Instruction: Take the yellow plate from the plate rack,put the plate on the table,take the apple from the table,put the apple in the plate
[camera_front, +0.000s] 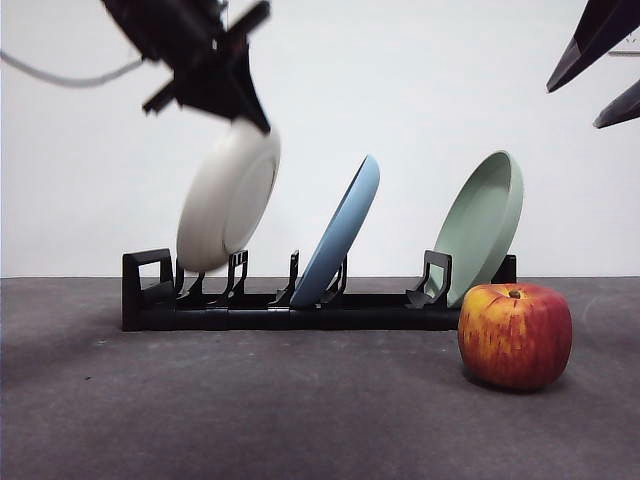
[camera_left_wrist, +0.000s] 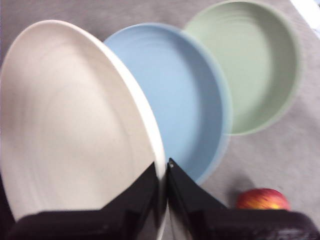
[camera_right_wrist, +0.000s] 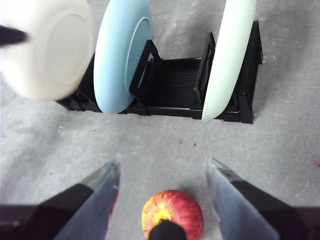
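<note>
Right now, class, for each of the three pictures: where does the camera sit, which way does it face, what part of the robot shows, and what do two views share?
Front view: low at table height, level across the table at the plate rack; left gripper enters from above.
Left wrist view: on the left arm, facing the yellow plate, its jaws clamped on the rim.
Right wrist view: on the right arm, looking down at the apple; right gripper jaws spread.
Shared: all three show the light blue plate and sage green plate.
</note>
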